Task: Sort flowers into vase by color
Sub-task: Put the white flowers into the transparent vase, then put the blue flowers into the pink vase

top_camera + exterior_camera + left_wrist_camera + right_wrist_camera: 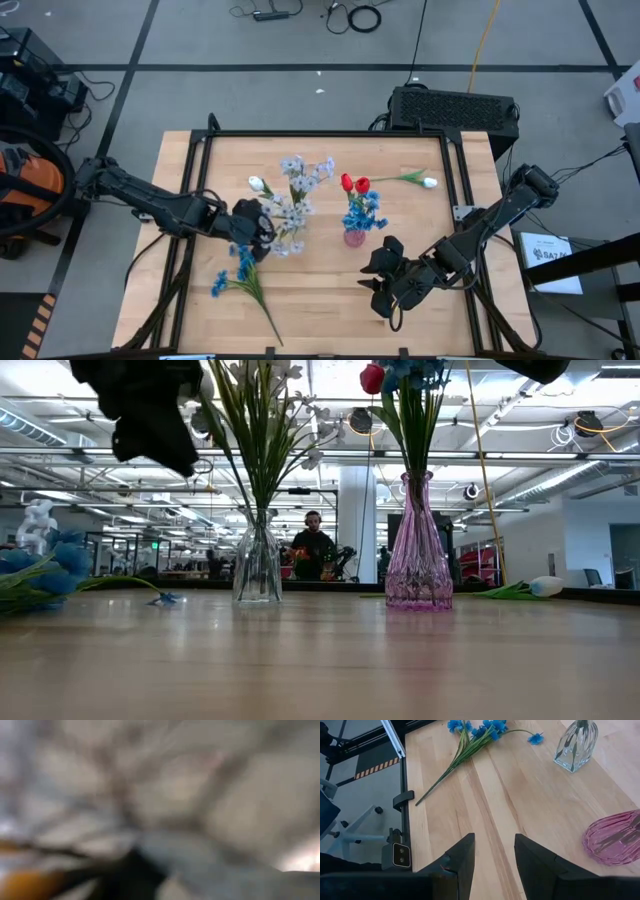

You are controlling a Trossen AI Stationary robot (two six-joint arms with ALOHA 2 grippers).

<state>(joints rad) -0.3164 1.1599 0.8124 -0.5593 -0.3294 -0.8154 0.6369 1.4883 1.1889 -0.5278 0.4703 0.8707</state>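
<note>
A clear glass vase (257, 565) holds pale lavender-white sprays (300, 185), with a white tulip bud (257, 184) at their left. My left gripper (255, 225) hangs right against these blooms, above the table; its wrist view shows only a grey-brown blur. A pink glass vase (418, 550) holds red tulips (352, 184) and blue clusters (365, 212). A blue spray (240, 272) lies flat on the table near the front left. A white tulip (428, 182) lies at the far right. My right gripper (494, 855) hovers open near the front, right of the pink vase (615, 842), nothing between its fingers.
A black frame rail (330, 133) runs round the wooden table top. A black box (455, 107) stands beyond the far edge. Bare wood (320, 300) lies between the blue spray and my right gripper. A person (313, 545) sits in the room behind.
</note>
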